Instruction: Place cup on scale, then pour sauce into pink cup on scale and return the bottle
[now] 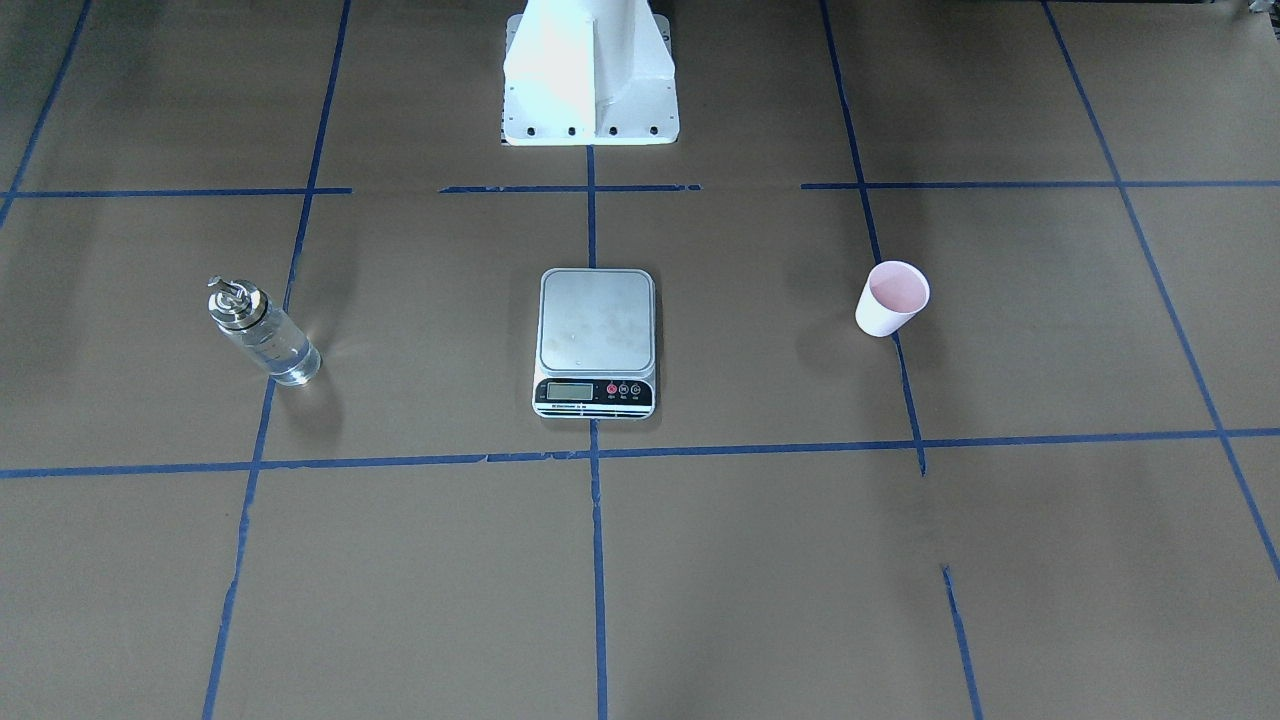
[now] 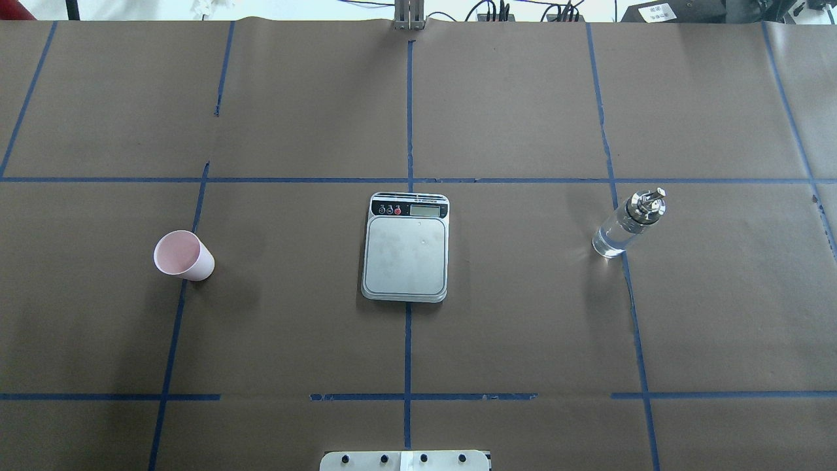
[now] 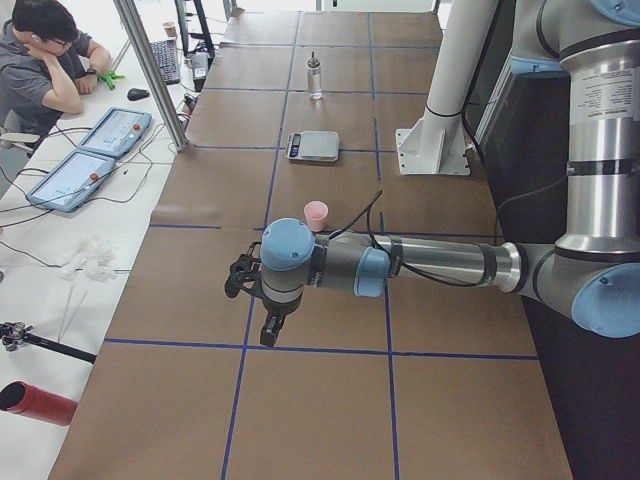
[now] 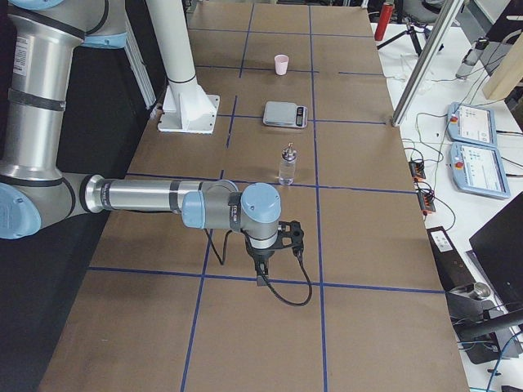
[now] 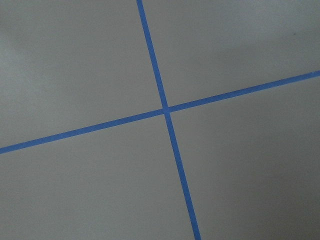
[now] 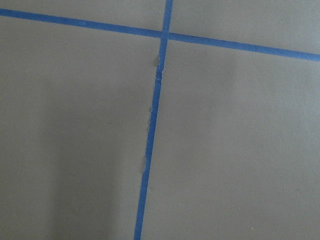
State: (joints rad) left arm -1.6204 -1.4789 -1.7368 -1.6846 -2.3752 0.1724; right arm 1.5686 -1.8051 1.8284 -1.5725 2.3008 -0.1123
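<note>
While cup point(image 2: 183, 256) sits mouth-up, bottle point(image 2: 624, 226) stands upright.

A: table point(image 2: 523, 314): brown paper, blue tape point(image 2: 409, 118) in a grid.
B: Noted. Left, cup point(image 2: 184, 256): pale pink inside, whiter pink outside.
A: Centre, scale point(image 2: 406, 289): silver plate point(image 2: 407, 255), faintly smudged. Far strip point(image 2: 404, 210) is black, with a grey display point(image 2: 424, 210) and a red button point(image 2: 397, 210).
B: Right, bottle point(image 2: 619, 229): clear glass, shiny silver cap point(image 2: 644, 204); sauce point(image 2: 608, 242) colourless.
A: Near edge, base point(image 2: 366, 463): white, dark bolt dots in a row.
B: left arm point(image 3: 440, 262) and right arm point(image 4: 139, 196): silver tubes, pale blue joints.
A: Wrist views: same brown, blue crossing lines.
</note>
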